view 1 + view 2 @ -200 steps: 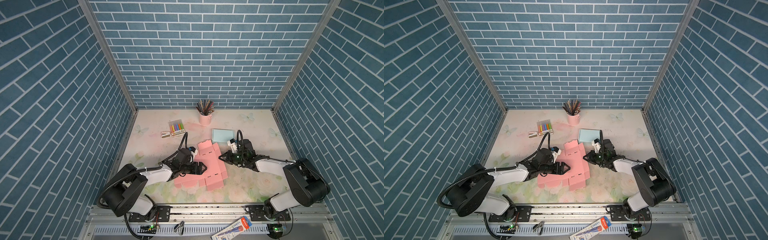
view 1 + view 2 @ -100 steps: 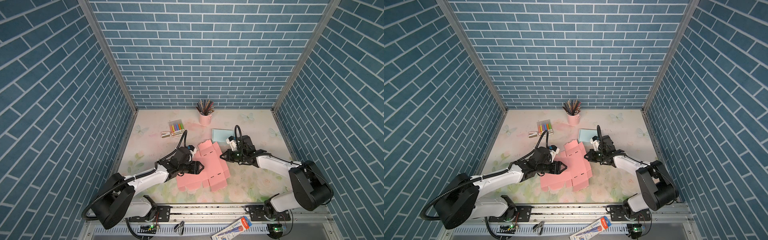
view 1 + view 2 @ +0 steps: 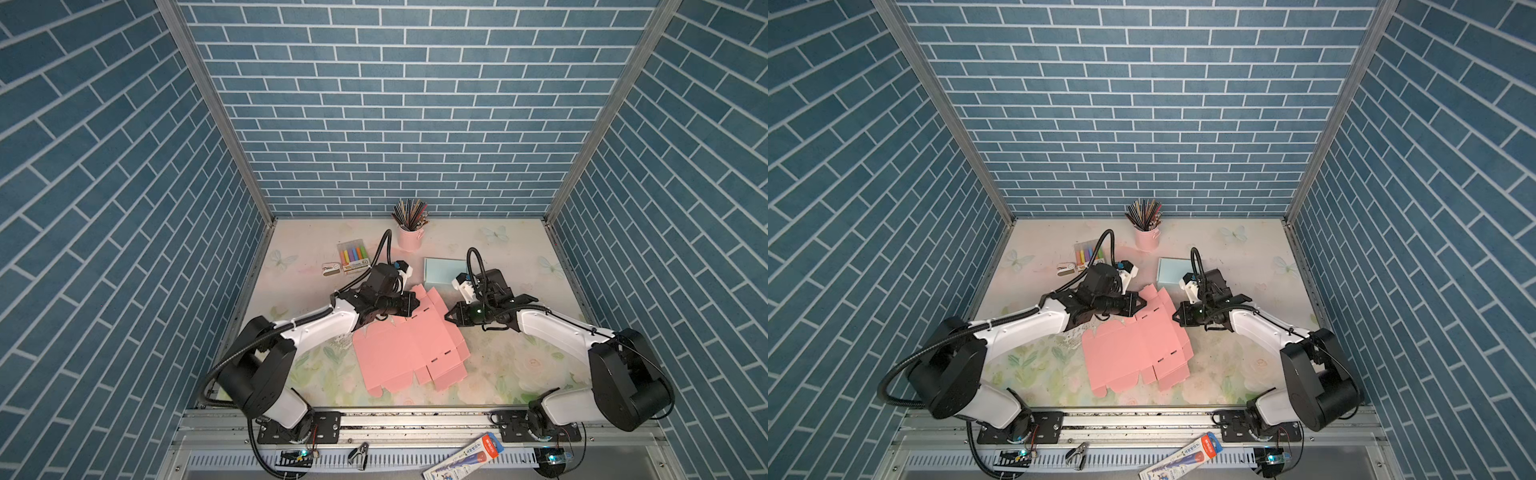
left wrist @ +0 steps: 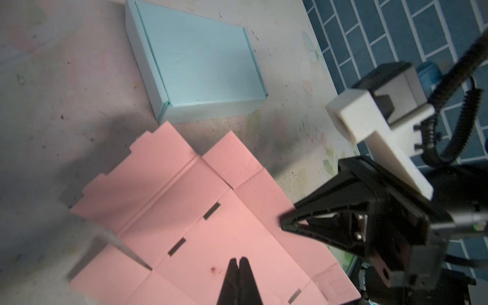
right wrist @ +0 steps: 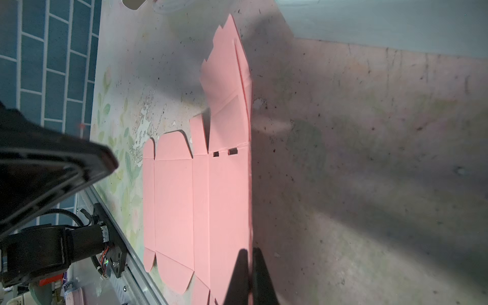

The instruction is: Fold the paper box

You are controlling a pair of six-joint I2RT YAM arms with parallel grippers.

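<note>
Now L end effector [image 3: 416,306] is pinched shut, pink paper box [image 3: 409,349] flat on worktop [image 3: 503,374] beneath it; R end effector [image 3: 448,319] is shut too, at box's edge.

In the left wrist view my left gripper [image 4: 239,266] is running off the picture's edge, only its pressed-together tips showing, and the paper box [image 4: 200,224] is getting cut off there too. In the right wrist view my right gripper [image 5: 249,264] is hiding the paper box's rim, so I am not seeing whether it is pinching it. The blue box [image 5: 383,23] is blurring at that frame's border.
</note>
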